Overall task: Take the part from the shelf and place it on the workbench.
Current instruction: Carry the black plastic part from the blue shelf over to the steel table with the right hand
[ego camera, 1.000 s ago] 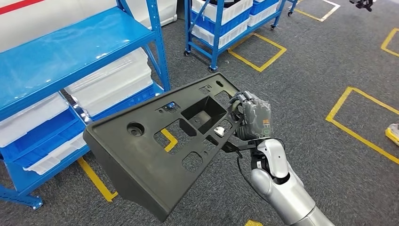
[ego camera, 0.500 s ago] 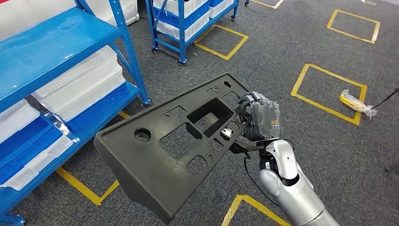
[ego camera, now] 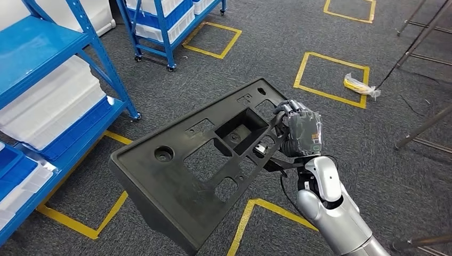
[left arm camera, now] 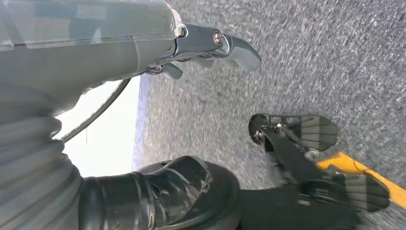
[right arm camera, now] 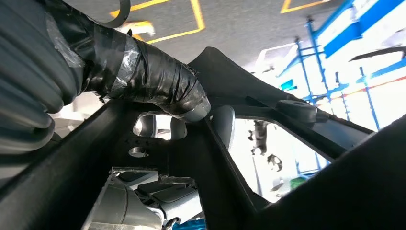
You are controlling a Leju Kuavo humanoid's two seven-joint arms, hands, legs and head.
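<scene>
Part: I saw the big black plastic panel (ego camera: 202,170) held off the floor, tilted, its near end raised and its far end lower — it was over the grey carpet (ego camera: 266,58), not on any shelf or bench. It had a deep rectangular pocket near the middle, several rectangular cut-outs and a round boss toward its near end.

Right hand: my right hand (ego camera: 299,133) gripped the panel at its far right edge. From the head view the fingers (ego camera: 285,111) were curled over the rim into a cut-out; in the right wrist view the taped thumb (right arm camera: 158,88) pressed against a rib of the panel (right arm camera: 210,163), so the hold was closed tight on the part.

Left hand: in the left wrist view the left hand (left arm camera: 143,57) hung over the carpet with nothing in it. One light finger (left arm camera: 230,45) stuck out straight and the dark taped thumb (left arm camera: 163,191) lay apart from it — fingers apart, holding nothing as far as I could see.

Shelf: the blue rack (ego camera: 48,48) stood at the left edge of my view, with white and blue trays (ego camera: 53,112) on its lower levels, well apart from the panel.

Floor: yellow tape squares (ego camera: 333,77) marked the carpet, and a yellow-and-clear bag (ego camera: 360,85) lay on one square's right edge.
</scene>
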